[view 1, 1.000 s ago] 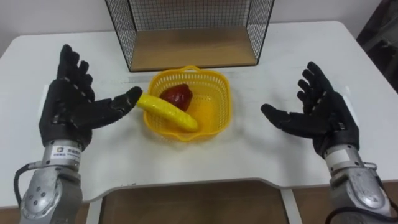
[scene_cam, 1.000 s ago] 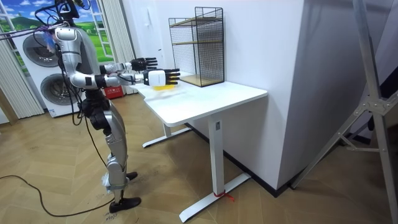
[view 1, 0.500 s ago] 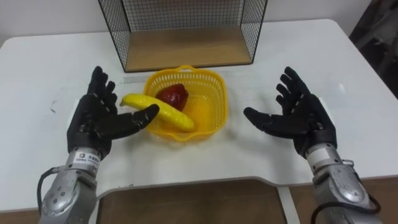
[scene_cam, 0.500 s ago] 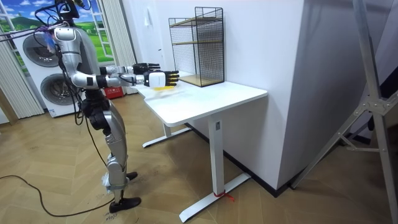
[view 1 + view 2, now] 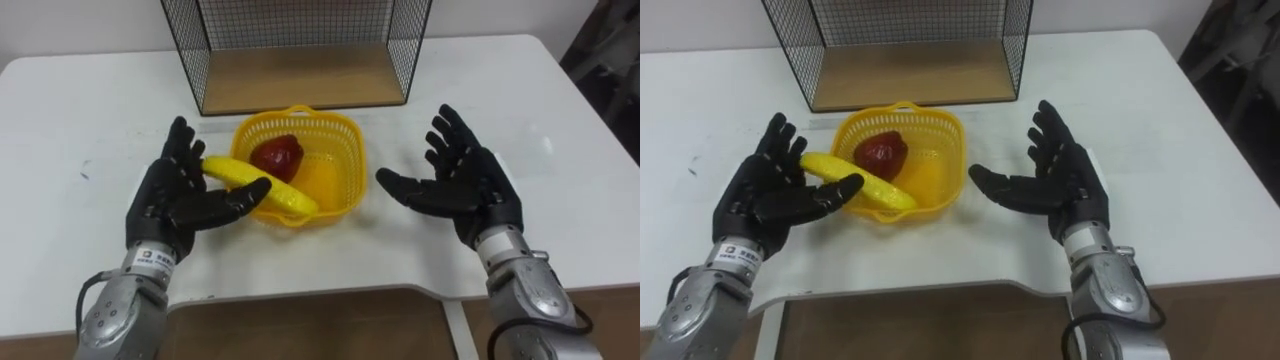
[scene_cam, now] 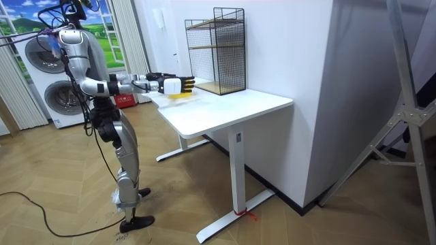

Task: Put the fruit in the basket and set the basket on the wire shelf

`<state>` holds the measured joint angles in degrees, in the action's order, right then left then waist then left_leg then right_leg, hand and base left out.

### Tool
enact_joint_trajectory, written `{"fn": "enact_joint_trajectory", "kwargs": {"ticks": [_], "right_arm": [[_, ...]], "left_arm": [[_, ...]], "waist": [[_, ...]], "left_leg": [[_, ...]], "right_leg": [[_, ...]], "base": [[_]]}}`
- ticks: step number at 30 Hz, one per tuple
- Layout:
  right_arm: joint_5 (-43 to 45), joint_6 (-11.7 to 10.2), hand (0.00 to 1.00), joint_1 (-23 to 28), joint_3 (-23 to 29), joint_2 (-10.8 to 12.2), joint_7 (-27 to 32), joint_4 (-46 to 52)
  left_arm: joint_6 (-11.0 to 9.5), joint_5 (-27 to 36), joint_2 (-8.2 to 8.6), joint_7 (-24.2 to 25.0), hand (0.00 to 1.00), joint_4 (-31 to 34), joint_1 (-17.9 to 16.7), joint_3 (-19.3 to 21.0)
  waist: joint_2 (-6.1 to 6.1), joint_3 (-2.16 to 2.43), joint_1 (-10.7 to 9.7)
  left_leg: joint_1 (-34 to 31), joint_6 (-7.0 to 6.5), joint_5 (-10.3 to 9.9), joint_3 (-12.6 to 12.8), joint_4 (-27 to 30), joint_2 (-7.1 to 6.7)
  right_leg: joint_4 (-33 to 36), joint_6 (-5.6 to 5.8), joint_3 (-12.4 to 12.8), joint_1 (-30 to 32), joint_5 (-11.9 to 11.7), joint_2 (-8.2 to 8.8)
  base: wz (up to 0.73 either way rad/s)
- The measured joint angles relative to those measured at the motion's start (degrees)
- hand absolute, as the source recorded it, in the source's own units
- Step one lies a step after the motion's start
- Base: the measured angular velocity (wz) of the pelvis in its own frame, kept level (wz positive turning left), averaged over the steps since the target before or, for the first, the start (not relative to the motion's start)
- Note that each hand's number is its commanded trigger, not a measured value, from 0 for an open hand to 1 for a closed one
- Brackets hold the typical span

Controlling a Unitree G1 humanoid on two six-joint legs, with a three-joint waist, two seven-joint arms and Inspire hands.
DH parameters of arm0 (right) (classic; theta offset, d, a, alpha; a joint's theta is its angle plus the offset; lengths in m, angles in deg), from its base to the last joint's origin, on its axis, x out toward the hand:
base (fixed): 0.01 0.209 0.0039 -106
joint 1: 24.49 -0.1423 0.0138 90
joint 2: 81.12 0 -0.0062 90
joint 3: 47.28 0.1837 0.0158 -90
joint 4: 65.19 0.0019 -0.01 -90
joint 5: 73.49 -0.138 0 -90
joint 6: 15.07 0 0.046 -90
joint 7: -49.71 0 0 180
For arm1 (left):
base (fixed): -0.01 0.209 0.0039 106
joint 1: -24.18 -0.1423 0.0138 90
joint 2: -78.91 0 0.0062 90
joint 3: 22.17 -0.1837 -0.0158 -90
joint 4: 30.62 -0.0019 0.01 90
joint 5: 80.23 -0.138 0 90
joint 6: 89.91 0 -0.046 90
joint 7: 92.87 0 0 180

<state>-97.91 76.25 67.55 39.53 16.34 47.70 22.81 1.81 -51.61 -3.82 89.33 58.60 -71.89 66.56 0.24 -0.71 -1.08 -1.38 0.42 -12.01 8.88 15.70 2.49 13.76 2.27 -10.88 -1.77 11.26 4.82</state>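
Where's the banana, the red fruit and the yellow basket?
banana [image 5: 290, 197], left eye view, on its left-hand half
red fruit [image 5: 277, 157], left eye view, on its middle
yellow basket [image 5: 352, 165], left eye view, on its middle

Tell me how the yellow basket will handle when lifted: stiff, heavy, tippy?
Probably light, slightly flexible: the basket is thin openwork plastic. The banana overhangs its left rim, so tilting could spill it. The red fruit sits low, likely stable.

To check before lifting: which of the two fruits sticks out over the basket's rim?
The banana; its end overhangs the left rim of the yellow basket, while the red fruit lies inside.
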Motion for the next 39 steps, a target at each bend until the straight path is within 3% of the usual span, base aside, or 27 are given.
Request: {"fn": "enact_joint_trajectory", "kwargs": {"ticks": [33, 39], "right_arm": [[-0.5, 0.1, 0.00, -1.9, -2.3, 0.4, -0.6, -1.9], [-1.1, 0.1, 0.00, -1.9, -2.8, 1.3, -0.7, -4.1]], "left_arm": [[0.8, 1.2, 0.42, 0.0, 0.00, -0.4, 0.5, -0.2], [0.8, 1.2, 0.57, 0.0, 0.00, -0.4, 1.0, -0.2]], "waist": [[-0.56, -0.03, 0.2], [-0.50, -0.04, 0.2]], "left_leg": [[-0.6, 0.01, 0.0, 0.1, -0.3, 0.03], [-0.5, 0.01, 0.0, 0.2, -0.3, 0.03]], "right_leg": [[-0.1, -0.03, 0.0, 0.7, 0.0, -0.05], [-0.1, -0.03, 0.0, 0.7, 0.0, -0.05]], "base": [[0.00], [0.00]]}}
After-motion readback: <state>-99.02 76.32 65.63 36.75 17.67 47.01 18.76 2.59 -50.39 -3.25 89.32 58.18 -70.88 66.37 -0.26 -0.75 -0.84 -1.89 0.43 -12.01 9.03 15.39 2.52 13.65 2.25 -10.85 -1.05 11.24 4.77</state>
